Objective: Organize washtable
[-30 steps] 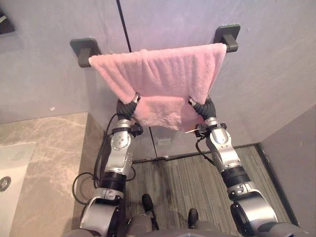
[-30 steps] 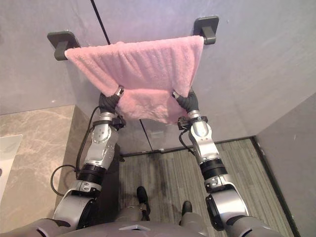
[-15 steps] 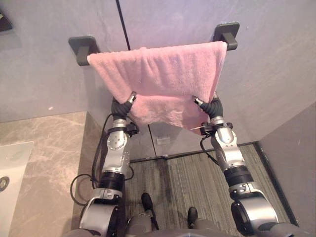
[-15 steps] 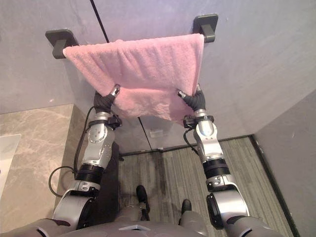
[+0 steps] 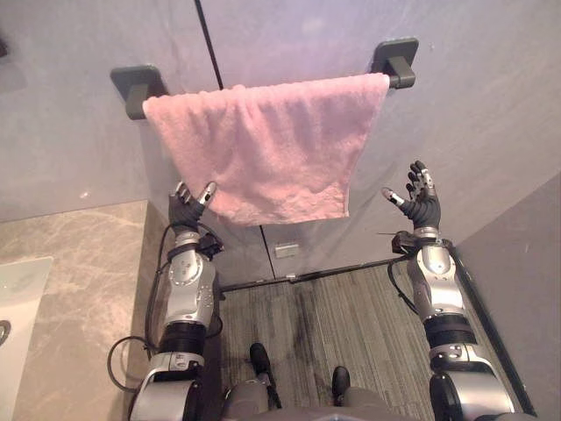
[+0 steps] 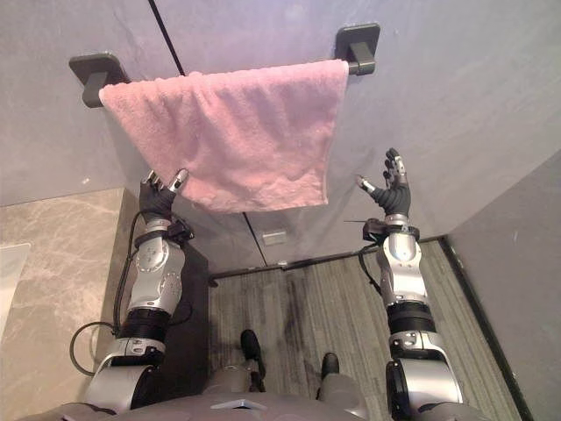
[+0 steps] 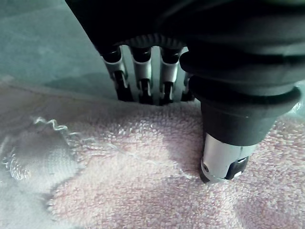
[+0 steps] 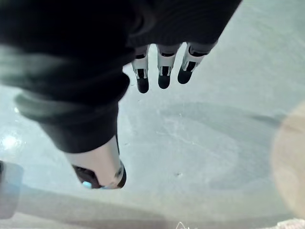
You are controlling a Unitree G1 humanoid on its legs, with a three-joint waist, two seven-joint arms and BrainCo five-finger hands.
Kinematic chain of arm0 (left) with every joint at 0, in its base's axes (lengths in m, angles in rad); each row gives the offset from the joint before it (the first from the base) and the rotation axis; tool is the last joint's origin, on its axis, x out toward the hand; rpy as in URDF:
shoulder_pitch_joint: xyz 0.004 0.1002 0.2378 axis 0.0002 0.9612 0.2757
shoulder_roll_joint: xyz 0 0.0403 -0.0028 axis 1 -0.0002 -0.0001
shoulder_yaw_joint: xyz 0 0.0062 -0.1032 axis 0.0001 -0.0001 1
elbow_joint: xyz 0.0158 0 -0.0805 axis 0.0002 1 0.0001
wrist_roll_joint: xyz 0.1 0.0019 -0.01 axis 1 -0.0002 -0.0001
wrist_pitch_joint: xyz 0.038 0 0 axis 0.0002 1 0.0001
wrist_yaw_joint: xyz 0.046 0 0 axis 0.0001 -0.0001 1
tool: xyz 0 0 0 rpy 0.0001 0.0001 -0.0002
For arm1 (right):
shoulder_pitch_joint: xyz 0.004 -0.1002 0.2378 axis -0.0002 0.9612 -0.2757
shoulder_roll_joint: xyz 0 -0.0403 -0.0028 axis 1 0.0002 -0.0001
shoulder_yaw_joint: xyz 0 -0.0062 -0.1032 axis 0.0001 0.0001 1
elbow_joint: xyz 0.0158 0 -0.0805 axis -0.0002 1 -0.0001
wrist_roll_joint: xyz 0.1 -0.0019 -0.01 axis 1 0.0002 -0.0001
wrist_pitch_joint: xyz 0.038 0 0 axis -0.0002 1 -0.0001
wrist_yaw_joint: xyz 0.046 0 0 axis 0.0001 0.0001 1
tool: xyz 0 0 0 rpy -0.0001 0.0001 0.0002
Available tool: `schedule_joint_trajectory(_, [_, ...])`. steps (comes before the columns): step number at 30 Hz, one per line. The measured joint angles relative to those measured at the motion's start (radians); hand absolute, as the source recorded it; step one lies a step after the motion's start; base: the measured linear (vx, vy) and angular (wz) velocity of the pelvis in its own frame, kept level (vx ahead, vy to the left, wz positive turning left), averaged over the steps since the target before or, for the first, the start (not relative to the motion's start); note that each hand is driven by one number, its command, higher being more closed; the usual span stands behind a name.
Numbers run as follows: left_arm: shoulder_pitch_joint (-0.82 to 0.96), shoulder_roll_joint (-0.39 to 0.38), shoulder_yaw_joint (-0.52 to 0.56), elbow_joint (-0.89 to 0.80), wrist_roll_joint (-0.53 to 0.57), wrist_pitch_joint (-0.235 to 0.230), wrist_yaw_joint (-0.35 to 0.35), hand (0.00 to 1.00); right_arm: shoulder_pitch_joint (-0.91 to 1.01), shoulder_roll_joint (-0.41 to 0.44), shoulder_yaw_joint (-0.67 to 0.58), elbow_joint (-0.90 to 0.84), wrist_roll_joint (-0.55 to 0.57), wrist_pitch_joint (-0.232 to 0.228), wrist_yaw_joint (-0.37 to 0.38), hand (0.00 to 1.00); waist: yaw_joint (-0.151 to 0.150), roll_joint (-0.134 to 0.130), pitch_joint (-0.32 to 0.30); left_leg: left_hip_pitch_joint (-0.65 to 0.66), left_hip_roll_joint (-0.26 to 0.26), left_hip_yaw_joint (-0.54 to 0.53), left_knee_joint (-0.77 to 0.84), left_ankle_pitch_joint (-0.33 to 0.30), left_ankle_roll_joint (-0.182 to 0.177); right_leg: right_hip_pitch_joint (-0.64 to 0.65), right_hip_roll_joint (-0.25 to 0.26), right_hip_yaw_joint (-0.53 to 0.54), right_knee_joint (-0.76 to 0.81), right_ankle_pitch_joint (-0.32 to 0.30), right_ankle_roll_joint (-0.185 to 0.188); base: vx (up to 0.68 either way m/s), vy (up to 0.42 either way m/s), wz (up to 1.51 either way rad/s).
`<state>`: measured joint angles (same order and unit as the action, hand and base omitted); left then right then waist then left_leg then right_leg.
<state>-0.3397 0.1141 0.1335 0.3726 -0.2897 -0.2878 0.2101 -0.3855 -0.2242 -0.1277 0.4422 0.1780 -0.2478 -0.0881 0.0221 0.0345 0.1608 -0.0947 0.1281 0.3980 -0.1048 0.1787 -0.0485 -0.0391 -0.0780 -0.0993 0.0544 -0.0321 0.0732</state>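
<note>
A pink towel [image 5: 267,145] hangs spread over a dark wall rail [image 5: 393,63] between two dark brackets. My left hand [image 5: 188,207] is open at the towel's lower left corner, fingers straight, close against the pink cloth [image 7: 143,181] without gripping it. Off to the right of the towel, my right hand [image 5: 418,198] is raised and open in front of the bare grey wall [image 8: 200,138], holding nothing. The towel's lower edge hangs free.
A beige marble counter [image 5: 79,289] lies at the lower left, with a white basin [image 5: 17,298] at its left edge. The grey wall carries a dark vertical seam [image 5: 203,35] and a small outlet plate [image 5: 282,250]. Striped grey floor [image 5: 342,307] lies below.
Both hands have let go of the towel's lower edge and opened. The right hand has moved out to the right, the left down and left. The towel now hangs flat.
</note>
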Motion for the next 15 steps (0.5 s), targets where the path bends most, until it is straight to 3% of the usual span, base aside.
schedule_joint_trajectory(10, [0.107,0.004,-0.013,-0.067,0.004,0.005,-0.026,0.0,0.086,0.0,-0.047,-0.018,-0.005,0.018,-0.001,0.0,0.006,0.0,0.0,0.0,0.0,-0.001,0.0,0.0,0.0,0.008,0.001,-0.004,-0.012,0.004,0.0,0.0,0.0,0.0])
schedule_joint_trajectory(15, [0.206,-0.002,0.027,-0.209,0.016,0.007,-0.056,0.0,0.207,0.01,-0.081,-0.177,-0.035,0.019,0.003,0.0,0.006,0.001,0.0,-0.003,-0.001,-0.006,0.0,0.0,0.0,0.008,0.001,-0.009,-0.013,0.004,0.0,0.0,0.0,0.01])
